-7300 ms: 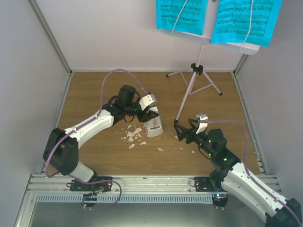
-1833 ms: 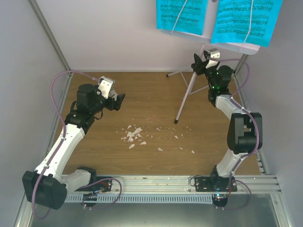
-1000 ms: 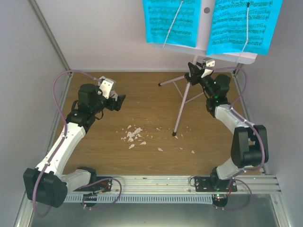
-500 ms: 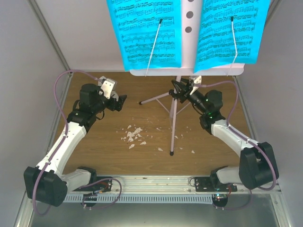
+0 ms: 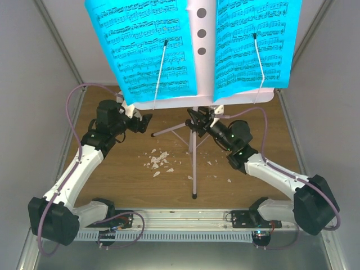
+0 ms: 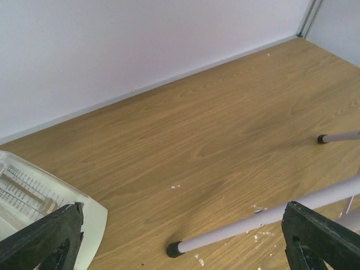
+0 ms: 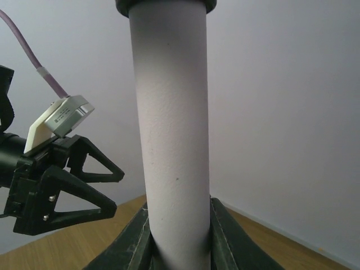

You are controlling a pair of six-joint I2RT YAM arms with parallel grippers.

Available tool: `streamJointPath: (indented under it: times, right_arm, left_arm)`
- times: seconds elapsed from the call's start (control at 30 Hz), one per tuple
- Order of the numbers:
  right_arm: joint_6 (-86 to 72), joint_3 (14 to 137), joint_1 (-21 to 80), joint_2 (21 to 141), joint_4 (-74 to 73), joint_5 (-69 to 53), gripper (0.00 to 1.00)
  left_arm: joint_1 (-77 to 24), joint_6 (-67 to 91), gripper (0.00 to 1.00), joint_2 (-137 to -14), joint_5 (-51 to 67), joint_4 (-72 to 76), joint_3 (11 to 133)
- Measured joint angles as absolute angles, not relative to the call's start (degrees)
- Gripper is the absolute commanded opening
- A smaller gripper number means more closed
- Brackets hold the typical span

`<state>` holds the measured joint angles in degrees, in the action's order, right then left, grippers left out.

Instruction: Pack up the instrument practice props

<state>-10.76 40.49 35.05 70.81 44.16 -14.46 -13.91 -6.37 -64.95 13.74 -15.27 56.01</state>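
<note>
In the top view my right gripper (image 5: pixel 196 120) is shut on the pole of the pale music stand (image 5: pixel 193 163), below its perforated desk (image 5: pixel 201 34). Two cyan sheet-music pages (image 5: pixel 147 50) sit on the desk under wire clips. In the right wrist view the pole (image 7: pixel 171 124) fills the gap of my right gripper (image 7: pixel 179 211), with both fingers pressed against it. My left gripper (image 5: pixel 147 122) is open at the left, holding nothing. Its wrist view shows a stand leg (image 6: pixel 264 216) crossing the floor ahead of the left gripper (image 6: pixel 180 250), and the white metronome (image 6: pixel 34 197) with its clear cover beside the left finger.
Small white crumbs (image 5: pixel 158 160) lie scattered on the wooden floor (image 5: pixel 129 180) between the arms. White walls close in the back and both sides. The raised pages hide the back of the floor in the top view. My left gripper (image 7: pixel 67 185) shows beyond the pole in the right wrist view.
My right arm has swung the music stand to the left and nearer the front, so the pages loom larger. The left arm has moved up and to the left, its gripper now wider open.
</note>
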Motion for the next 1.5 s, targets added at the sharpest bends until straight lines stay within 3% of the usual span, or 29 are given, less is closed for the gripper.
streamJointPath:
  times: [0.6,0.7,0.8,0.87,1.1,1.17,1.5]
  right_arm:
    - [-8.7,40.7,51.5,70.9,43.2,10.8,0.02]
    - [-8.7,40.7,52.1,70.7,43.0,12.1,0.22]
    - [-9.9,40.7,52.2,70.0,41.9,12.6,0.51]
    - [-13.6,40.6,52.6,69.3,40.6,14.0,0.65]
    - [-16.8,38.9,52.7,64.2,37.5,15.7,0.96]
    - [-16.4,37.7,52.8,61.5,36.4,16.2,0.99]
    - [-18.6,27.8,51.5,43.9,26.3,21.9,1.00]
  left_arm:
    - [-15.5,-6.0,0.96,-65.0,12.7,-15.2,56.0]
    - [-15.8,-6.0,0.96,-65.1,12.6,-15.3,56.0]
    - [-15.8,-6.0,0.96,-65.2,12.4,-15.2,56.0]
    - [-15.8,-6.0,0.96,-65.4,12.3,-15.3,56.0]
    - [-16.0,-5.6,0.97,-65.5,11.8,-15.2,55.9]
    - [-16.1,-5.3,0.99,-65.5,11.4,-15.1,55.7]
    - [-12.9,-0.3,0.99,-64.8,8.9,-14.0,54.6]
